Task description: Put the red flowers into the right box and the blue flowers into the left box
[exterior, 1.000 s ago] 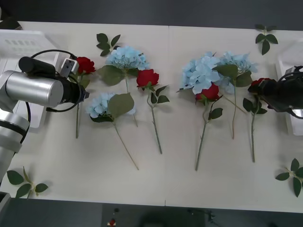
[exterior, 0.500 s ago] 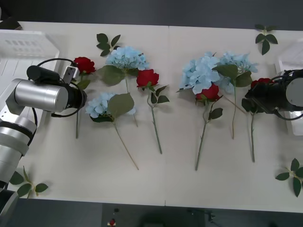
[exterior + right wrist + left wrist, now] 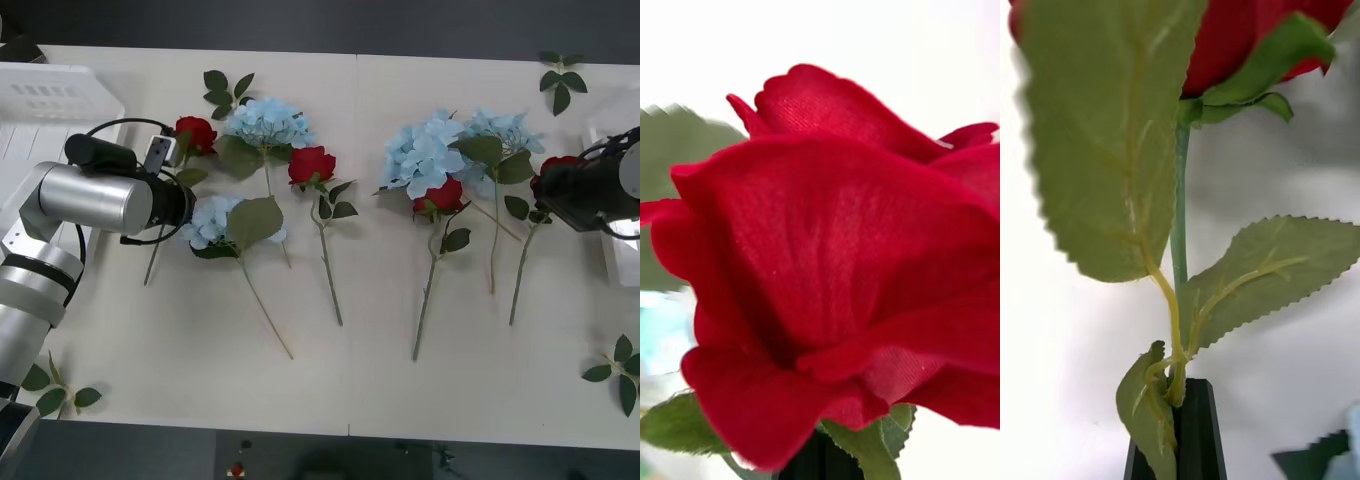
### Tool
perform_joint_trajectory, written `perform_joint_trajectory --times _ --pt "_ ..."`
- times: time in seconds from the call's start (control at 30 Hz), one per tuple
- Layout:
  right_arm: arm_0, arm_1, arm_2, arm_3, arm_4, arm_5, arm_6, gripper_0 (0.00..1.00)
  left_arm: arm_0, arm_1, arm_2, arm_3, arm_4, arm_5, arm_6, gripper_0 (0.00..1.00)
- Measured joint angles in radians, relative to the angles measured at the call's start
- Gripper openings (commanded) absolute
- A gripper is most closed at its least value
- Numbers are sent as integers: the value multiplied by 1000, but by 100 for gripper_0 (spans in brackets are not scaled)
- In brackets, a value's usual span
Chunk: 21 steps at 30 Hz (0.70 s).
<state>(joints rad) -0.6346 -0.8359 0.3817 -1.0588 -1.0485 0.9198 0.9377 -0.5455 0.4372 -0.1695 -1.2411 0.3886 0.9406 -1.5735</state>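
- The left gripper (image 3: 178, 172) sits at the table's (image 3: 360, 390) left side, just off the left box (image 3: 40, 100). Its black fingers (image 3: 1191, 431) are pressed together on the stem of the leftmost rose (image 3: 196, 133), just under the lowest leaves, as the left wrist view shows.
- That rose's bloom is cut off at the wrist view's edge. From the front its stem slants down out of the arm, and the gripper itself is mostly hidden behind the silver arm.
- The right gripper (image 3: 548, 190) is at the table's right side, near the right box (image 3: 612, 135), of which little more than a strip of rim is in view.
- The rightmost rose (image 3: 556, 165) has its bloom tight against the gripper. The right wrist view looks straight into the petals (image 3: 835, 247), with one dark finger part peeping out below them, so whether the fingers grip the stem cannot be told.
- That rose's stem angles down and left from the dark arm.
- Two more roses lie on the table: one (image 3: 312, 165) left of centre, one (image 3: 441, 195) tucked under the right blue pair.
- Four blue flowers rest between the arms: one (image 3: 268, 122) at the upper left, one (image 3: 212, 220) just beside the left arm, partly under a big leaf, and two overlapping ones (image 3: 425, 152) (image 3: 500, 128) on the right.
- Both boxes are cut off by the frame edges.
- Leaf sprigs (image 3: 226, 90) lie near the table's corners.
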Motion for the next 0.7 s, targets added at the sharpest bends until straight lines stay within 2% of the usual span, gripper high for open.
perform_joint_trajectory --times 0.2,0.4,0.7 --pt "-64 -96 0 -70 20 69 46 0 0 0 1 -105 31 99 64 0" --pt "-125 -161 0 -69 38 103 287 0 3 1 68 -257 82 252 66 0" --pt "-140 -262 0 -61 202 103 468 0 94 91 217 -542 360 451 36 0"
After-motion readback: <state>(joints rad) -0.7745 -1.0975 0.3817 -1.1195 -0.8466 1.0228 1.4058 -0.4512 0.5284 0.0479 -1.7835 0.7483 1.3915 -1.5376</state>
